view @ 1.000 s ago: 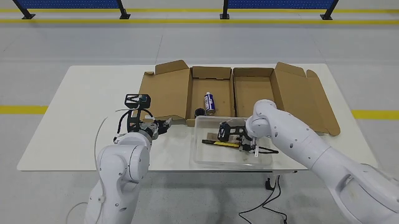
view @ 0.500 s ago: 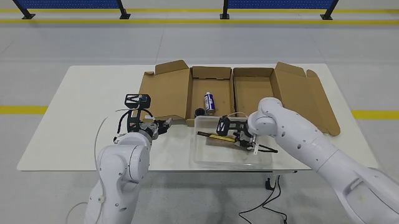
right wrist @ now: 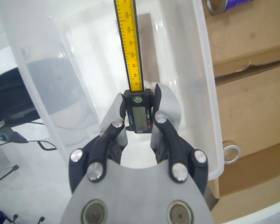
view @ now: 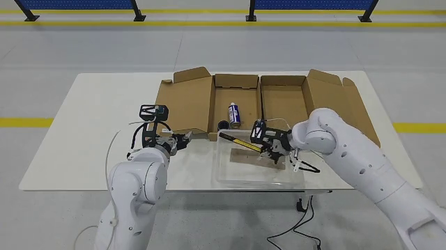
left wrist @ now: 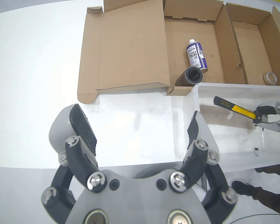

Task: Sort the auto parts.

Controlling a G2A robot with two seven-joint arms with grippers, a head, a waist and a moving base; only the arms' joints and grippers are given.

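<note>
So the right gripper (right wrist: 140,94) was clamped on the digital caliper (right wrist: 127,36) by its display head, holding it up over the clear plastic bin (right wrist: 201,36), I'd guess to carry it to a cardboard box (right wrist: 247,94), while the left gripper (left wrist: 136,120) hung wide open, empty, above the table (left wrist: 37,71).

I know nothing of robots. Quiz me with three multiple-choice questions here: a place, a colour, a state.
1. Where does the spray can lie? A on the floor; B in a cardboard box; C on a shelf.
2. What colour is the caliper's scale? A yellow; B red; C green.
3. How is the left end effector? A open, empty; B shut on the spray can; C shut on the caliper.
Answers: B, it lies on the box floor; A, the scale shows yellow; A, its fingers stand apart, empty.
</note>
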